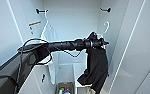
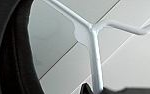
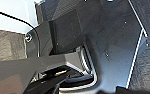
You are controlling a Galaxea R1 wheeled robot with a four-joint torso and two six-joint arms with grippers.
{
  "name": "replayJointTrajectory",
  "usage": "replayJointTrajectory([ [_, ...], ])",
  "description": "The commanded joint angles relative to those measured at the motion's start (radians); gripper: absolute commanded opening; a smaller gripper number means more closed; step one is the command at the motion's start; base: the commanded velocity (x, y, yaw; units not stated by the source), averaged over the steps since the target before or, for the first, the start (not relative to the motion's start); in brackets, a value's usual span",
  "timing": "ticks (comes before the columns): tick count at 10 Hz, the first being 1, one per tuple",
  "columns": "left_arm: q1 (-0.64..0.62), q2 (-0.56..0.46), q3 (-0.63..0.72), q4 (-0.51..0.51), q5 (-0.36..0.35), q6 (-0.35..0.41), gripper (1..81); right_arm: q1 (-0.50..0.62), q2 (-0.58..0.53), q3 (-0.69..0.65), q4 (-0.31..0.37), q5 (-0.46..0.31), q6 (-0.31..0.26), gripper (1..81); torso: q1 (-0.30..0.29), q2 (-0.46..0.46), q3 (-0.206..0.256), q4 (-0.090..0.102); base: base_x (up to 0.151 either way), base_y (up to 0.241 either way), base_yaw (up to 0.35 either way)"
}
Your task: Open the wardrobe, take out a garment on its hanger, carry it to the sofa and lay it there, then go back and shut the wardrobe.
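Observation:
The wardrobe [image 1: 71,17] stands open in front of me, white inside, with a black hook [image 1: 105,10] high on its right wall. My left arm reaches in from the left. Its gripper [image 1: 102,43] is shut on the neck of the thin white hanger [image 1: 106,26], whose curved top sits a little below that hook, free of it. The garment [image 1: 97,65], a black T-shirt, hangs from the hanger under the gripper. The left wrist view shows the hanger [image 2: 94,50] close up against the white panels.
A white T-shirt [image 1: 49,35] on its own hanger hangs from the left hook [image 1: 41,10]. The open doors [image 1: 141,50] flank the opening on both sides. A box [image 1: 64,88] with coloured items lies at the wardrobe's bottom. Dark robot parts [image 3: 111,37] fill the right wrist view.

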Motion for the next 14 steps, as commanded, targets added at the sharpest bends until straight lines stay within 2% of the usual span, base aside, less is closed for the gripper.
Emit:
replayJointTrajectory([
  [1, -0.188, 0.0, 0.005, 0.026, -0.028, 0.018, 1.0, 0.025, -0.001, 0.0, 0.002, -0.036, 0.0, 81.1, 0.0, 0.0, 0.0, 0.0, -0.134, 0.0, 0.0],
  [9, -0.188, -0.002, 0.01, 0.026, -0.03, 0.018, 1.0, 0.026, -0.001, 0.0, 0.002, -0.036, 0.0, 81.1, -0.001, 0.0, 0.0, 0.0, -0.13, 0.0, 0.0],
  [14, -0.188, -0.014, 0.045, 0.026, -0.03, 0.015, 1.0, 0.03, 0.001, 0.0, 0.002, -0.038, 0.0, 81.1, -0.002, 0.0, 0.0, 0.0, -0.013, 0.0, 0.0],
])
